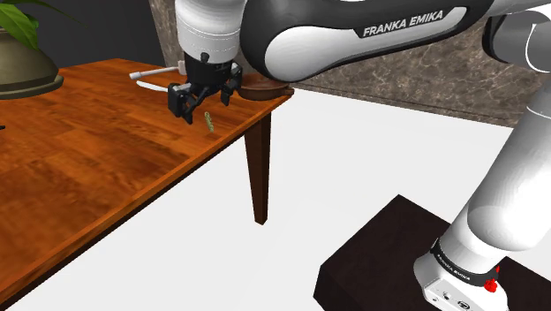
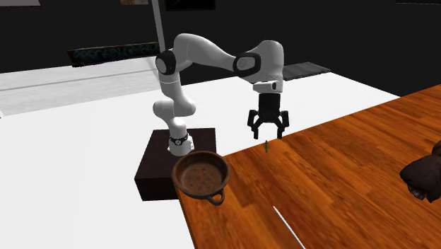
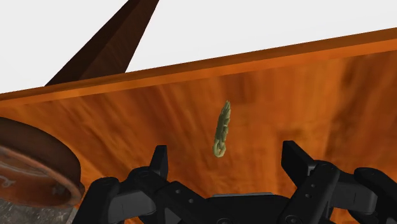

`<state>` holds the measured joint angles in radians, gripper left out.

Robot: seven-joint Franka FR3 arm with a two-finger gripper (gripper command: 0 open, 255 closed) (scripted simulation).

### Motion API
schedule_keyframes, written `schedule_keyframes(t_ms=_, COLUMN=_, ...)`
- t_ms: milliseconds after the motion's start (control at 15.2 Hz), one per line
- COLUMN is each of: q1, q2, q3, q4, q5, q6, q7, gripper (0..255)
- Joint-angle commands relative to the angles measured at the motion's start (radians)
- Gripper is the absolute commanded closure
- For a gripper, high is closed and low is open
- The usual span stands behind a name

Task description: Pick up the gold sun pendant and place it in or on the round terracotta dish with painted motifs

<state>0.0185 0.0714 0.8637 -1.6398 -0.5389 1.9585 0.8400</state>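
Shoulder view, upper left: a plant pot [image 1: 22,69] sits on the wooden table [image 1: 79,168]. At upper centre the gripper [image 1: 206,102] hangs empty, fingers spread apart, just above the small pendant [image 1: 209,123] lying near the table's edge. Right of it, the dish [image 1: 265,91] shows under the arm.

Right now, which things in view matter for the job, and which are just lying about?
For the job: sun pendant, round brown dish, open pincer over the pendant.
Lying about: potted plant, thin white object, both on the wooden table.
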Motion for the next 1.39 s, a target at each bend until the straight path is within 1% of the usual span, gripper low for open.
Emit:
schedule_keyframes(t_ms=0, q1=-0.001, q2=0.005, q3=-0.001, q4=-0.005, q5=-0.005, q6=0.008, q7=0.002, gripper=0)
schedule_keyframes(t_ms=396, q1=-0.001, q2=0.005, q3=-0.001, q4=-0.005, q5=-0.005, q6=0.008, q7=0.002, gripper=0)
schedule_keyframes(t_ms=462, q1=-0.001, q2=0.005, q3=-0.001, q4=-0.005, q5=-0.005, q6=0.008, q7=0.002, gripper=255)
schedule_keyframes(t_ms=1056, q1=-0.001, q2=0.005, q3=-0.001, q4=-0.005, q5=-0.005, q6=0.008, q7=0.002, gripper=255)
schedule_keyframes(t_ms=1320, q1=0.007, q2=0.016, q3=0.003, q4=0.057, q5=-0.006, q6=-0.045, q7=-0.016, gripper=255)
